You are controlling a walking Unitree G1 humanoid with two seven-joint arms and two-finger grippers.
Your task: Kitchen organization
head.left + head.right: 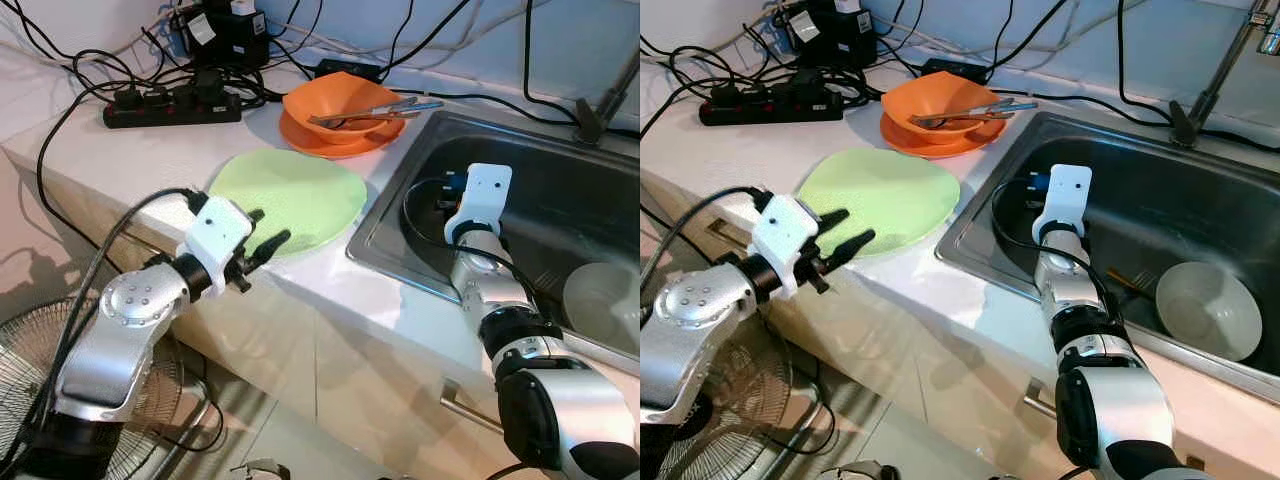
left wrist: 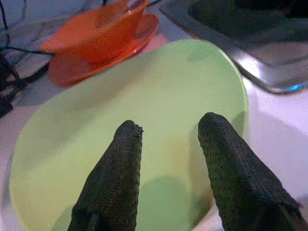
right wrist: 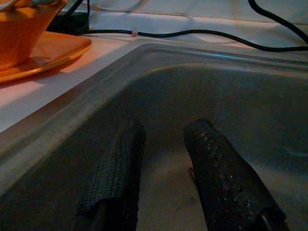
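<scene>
A light green plate (image 1: 290, 195) lies flat on the white counter near its front edge. My left gripper (image 1: 270, 227) hovers at the plate's near rim, open, its two black fingers (image 2: 127, 144) spread over the plate with nothing between them. Behind the plate, an orange bowl (image 1: 335, 100) sits on an orange plate (image 1: 300, 135), with cutlery (image 1: 375, 110) lying across the bowl. My right gripper (image 3: 163, 134) points nearly level over the steel sink (image 1: 400, 215) and is open and empty above the sink floor. A white bowl (image 1: 1208, 308) rests in the sink's right part.
A black power strip (image 1: 170, 108) with many cables runs along the counter's back left. The faucet (image 1: 600, 110) stands behind the sink. Some cutlery (image 1: 1130, 280) lies on the sink floor. A fan (image 1: 20, 360) stands on the floor to my left.
</scene>
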